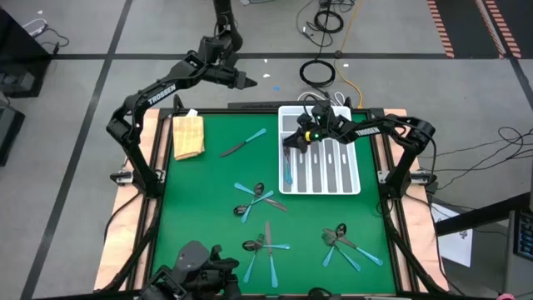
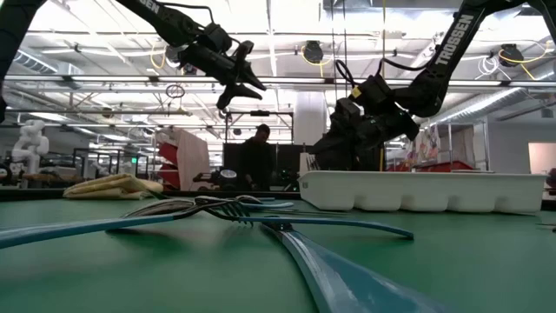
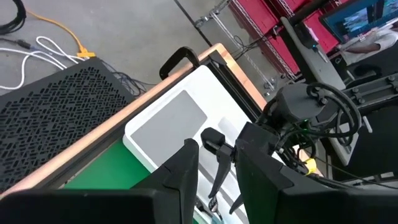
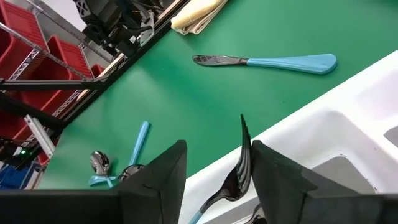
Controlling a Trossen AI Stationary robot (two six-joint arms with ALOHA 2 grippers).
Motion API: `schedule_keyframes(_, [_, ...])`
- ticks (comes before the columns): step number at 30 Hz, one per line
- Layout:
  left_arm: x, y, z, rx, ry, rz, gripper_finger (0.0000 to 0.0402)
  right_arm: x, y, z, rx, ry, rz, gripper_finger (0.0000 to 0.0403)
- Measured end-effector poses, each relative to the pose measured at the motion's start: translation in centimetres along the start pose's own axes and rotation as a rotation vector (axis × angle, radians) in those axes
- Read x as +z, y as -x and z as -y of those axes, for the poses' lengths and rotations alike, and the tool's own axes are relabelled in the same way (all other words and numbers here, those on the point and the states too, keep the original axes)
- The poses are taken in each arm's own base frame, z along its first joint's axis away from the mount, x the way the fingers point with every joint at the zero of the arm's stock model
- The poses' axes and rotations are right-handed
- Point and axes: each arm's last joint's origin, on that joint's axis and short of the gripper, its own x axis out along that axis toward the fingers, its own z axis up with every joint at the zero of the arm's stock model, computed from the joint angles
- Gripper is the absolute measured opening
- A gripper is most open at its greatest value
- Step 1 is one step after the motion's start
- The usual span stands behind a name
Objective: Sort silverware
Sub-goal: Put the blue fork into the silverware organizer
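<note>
The right gripper point(image 1: 293, 138) hangs over the white tray's point(image 1: 350, 183) far left corner, letting go of a fork point(image 4: 231, 177) whose tines point up. The left gripper point(image 1: 248, 82), fingers parted, is raised beyond the counter's point(image 1: 208, 192) far edge. Other silverware point(image 1: 258, 200) lies scattered on the green mat, a knife point(image 1: 243, 143) beside a folded cloth point(image 1: 188, 135).

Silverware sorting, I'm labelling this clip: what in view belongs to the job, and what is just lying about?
Job:
- fork in the right pincer, over the white tray
- knife on the mat
- loose silverware

Lying about:
- folded cloth
- left pincer, idle beyond the table
</note>
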Motion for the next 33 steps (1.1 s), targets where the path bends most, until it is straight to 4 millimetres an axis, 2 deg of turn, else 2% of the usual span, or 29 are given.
schedule_keyframes(14, [-0.6,0.0,-0.5,0.093,0.022,-0.034,0.0109,0.9,0.5,0.7,-0.064,-0.034,0.046,0.017])
schedule_keyframes(19, [-1.2,0.1,-0.6,0.113,0.012,-0.082,0.0109,1.1,1.7,1.4,-0.158,-0.056,0.065,0.017])
schedule_keyframes(26, [-2.7,-0.4,-0.3,0.206,-0.05,-0.195,0.0109,2.6,5.2,0.9,-0.272,0.021,0.087,0.0169])
schedule_keyframes(30, [-4.0,-1.1,0.5,0.306,-0.12,-0.279,0.0109,4.1,7.9,-0.8,-0.281,0.079,0.165,0.0169])
schedule_keyframes(33, [-5.6,-2.4,0.9,0.393,-0.182,-0.334,0.0109,5.2,10.1,-2.1,-0.332,0.137,0.253,0.0169])
